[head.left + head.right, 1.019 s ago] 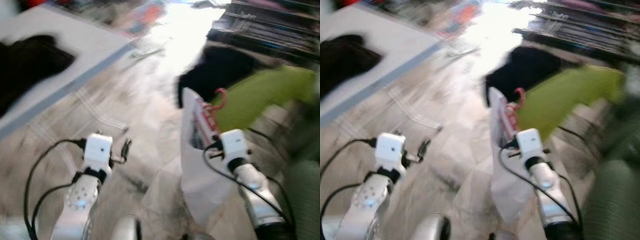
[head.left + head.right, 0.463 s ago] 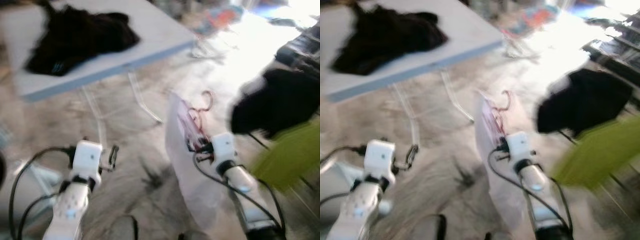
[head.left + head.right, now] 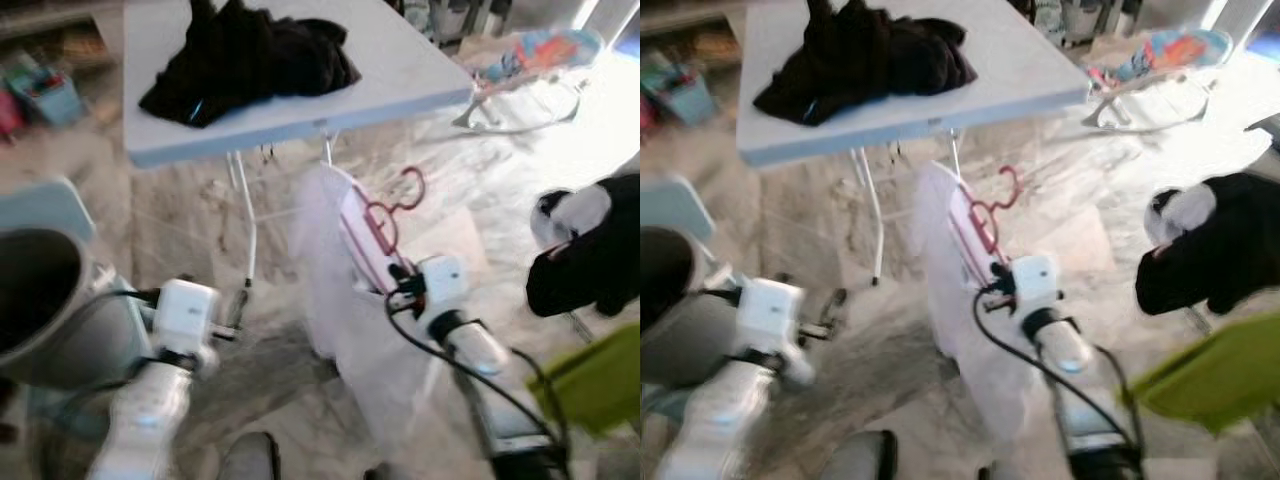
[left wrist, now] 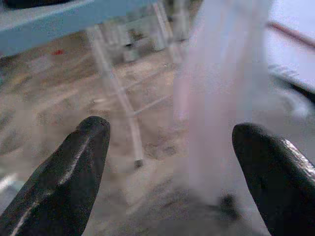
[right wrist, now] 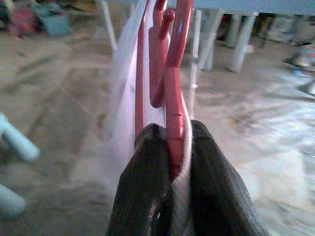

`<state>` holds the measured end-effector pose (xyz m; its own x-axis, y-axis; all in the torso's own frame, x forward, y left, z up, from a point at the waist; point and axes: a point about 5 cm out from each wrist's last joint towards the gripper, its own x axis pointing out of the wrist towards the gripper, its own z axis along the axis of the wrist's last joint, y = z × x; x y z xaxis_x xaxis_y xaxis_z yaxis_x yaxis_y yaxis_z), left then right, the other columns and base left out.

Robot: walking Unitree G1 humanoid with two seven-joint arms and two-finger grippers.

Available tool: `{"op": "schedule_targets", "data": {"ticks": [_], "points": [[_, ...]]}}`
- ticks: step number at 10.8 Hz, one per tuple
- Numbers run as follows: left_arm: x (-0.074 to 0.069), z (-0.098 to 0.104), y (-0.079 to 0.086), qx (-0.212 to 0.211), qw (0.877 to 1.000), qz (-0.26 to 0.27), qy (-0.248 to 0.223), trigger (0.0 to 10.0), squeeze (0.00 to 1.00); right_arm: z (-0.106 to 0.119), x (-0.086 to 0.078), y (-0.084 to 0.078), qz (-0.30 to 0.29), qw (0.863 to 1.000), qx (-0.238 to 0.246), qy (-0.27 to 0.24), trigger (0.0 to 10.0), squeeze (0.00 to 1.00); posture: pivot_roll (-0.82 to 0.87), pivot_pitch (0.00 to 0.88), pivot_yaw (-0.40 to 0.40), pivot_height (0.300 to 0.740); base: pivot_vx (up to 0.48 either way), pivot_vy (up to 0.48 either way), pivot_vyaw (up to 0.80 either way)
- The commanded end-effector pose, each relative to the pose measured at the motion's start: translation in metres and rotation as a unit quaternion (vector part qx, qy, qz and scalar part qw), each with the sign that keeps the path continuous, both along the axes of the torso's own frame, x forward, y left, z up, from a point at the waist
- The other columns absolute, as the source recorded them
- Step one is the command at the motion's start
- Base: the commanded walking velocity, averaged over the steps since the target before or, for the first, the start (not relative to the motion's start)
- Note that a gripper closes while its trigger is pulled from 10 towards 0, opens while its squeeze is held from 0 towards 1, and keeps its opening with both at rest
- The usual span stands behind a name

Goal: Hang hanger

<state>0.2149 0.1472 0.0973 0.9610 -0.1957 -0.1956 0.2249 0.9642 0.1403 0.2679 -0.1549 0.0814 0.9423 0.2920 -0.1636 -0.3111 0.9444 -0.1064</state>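
- The right arm reaches forward and up at the robot's right, its silver forearm trailing a black cable.
- The right end effector [image 5: 172, 162] has its two black fingers [image 5: 142, 196] pressed together, clamped on the red hanger [image 5: 172, 98] and a fold of white garment [image 3: 340, 300].
- The left arm is lower, forearm angled forward.
- The left end effector [image 4: 172, 142] holds nothing, its fingertips [image 4: 88, 142] spread wide apart.

Right gripper [image 5: 173, 162] jaws clamped on red hanger [image 5: 173, 93], white garment [image 5: 129, 73].
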Motion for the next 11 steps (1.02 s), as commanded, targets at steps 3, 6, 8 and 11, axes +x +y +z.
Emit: {"op": "schedule_targets", "data": {"ticks": [3, 6, 8, 11], "points": [[0.000, 0.005, 0.006, 0.005, 1.000, 0.012, -0.008, 10.0, 0.00, 0.007, 0.001, -0.005, -0.025, 0.999, 0.017, -0.017, 10.0, 0.00, 0.03, 0.101, -0.024, 0.740, 0.000, 0.000, 0.00], [0.005, 0.001, 0.007, 0.013, 1.000, -0.017, 0.013, 10.0, 0.00, 0.040, -0.016, 0.029, 0.145, 0.986, 0.081, -0.028, 10.0, 0.00, 0.02, 0.101, -0.018, 0.740, 0.000, 0.000, 0.00], [0.011, -0.004, 0.004, 0.018, 0.998, -0.041, 0.034, 10.0, 0.00, 0.072, -0.025, 0.038, 0.254, 0.958, 0.128, -0.037, 10.0, 0.00, 0.01, 0.096, -0.018, 0.740, 0.000, 0.000, 0.00], [0.033, 0.004, 0.000, 0.031, 0.999, -0.034, 0.006, 10.0, 0.00, 0.084, -0.046, 0.035, 0.394, 0.909, 0.133, 0.022, 10.0, 0.00, 0.00, 0.091, -0.022, 0.740, 0.000, 0.000, 0.00]]}}
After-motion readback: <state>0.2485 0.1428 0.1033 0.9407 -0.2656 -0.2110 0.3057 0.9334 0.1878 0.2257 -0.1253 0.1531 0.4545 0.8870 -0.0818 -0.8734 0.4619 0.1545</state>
